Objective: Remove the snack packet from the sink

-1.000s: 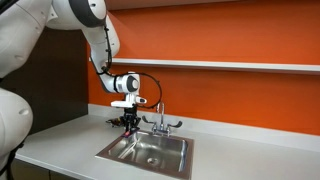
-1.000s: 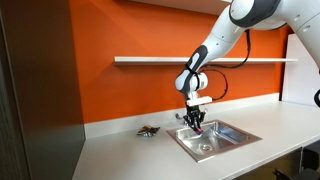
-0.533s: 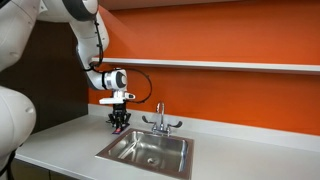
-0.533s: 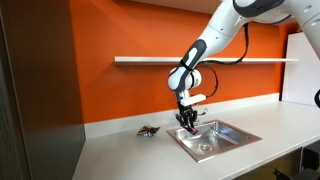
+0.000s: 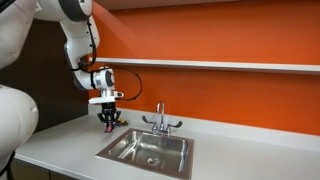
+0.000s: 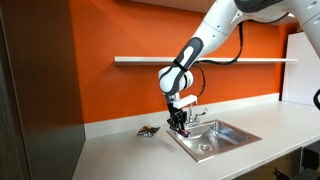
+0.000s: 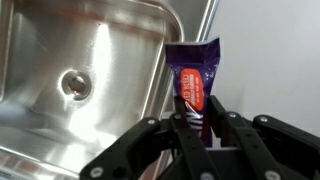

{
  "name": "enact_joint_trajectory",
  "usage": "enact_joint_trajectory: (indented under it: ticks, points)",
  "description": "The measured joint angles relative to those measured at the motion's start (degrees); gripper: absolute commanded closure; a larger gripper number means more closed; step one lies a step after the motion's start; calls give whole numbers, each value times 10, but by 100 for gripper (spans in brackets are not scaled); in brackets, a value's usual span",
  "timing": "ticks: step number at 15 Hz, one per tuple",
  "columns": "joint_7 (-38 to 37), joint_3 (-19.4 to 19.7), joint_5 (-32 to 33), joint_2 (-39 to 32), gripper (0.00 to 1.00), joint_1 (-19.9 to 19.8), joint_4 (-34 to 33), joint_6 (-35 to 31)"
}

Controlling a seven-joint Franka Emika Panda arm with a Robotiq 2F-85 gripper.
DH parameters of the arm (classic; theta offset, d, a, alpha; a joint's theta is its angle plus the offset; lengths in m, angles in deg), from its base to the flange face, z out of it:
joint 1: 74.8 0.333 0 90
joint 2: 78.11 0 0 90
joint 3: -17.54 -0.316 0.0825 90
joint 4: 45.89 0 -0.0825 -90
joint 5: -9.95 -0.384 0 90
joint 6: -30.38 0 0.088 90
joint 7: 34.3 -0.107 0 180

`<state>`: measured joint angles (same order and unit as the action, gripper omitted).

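Observation:
My gripper [image 7: 198, 118] is shut on the snack packet [image 7: 193, 75], a flat dark purple packet with a red-orange label that sticks out from between the fingers. In the wrist view the packet hangs over the sink's [image 7: 140, 45] rim, where steel meets white counter. In both exterior views the gripper [image 5: 108, 124] [image 6: 180, 127] hangs above the counter just beside the sink [image 5: 122, 155] [image 6: 232, 136], at the end away from the drain [image 7: 73, 84]. The chrome tap [image 5: 159, 118] with two side handles stands behind the basin.
A small dark-and-yellow item [image 6: 148, 130] lies on the white counter [image 6: 130, 155] beside the sink. An orange wall with a shelf [image 5: 230, 66] runs behind. The counter's front edge is close to the basin.
The gripper has carried the packet sideways, from above the basin to above the counter beside the sink's rim. It stays shut on the packet.

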<state>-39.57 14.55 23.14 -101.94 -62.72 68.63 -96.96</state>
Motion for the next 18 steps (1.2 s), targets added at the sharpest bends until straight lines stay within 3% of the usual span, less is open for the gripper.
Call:
enact_joint_trajectory:
  ticks: [7, 18]
  points:
    - [45, -25, 5, -23, 93, 14, 0, -37]
    - [73, -33, 5, -70, 93, 20, -9, -54]
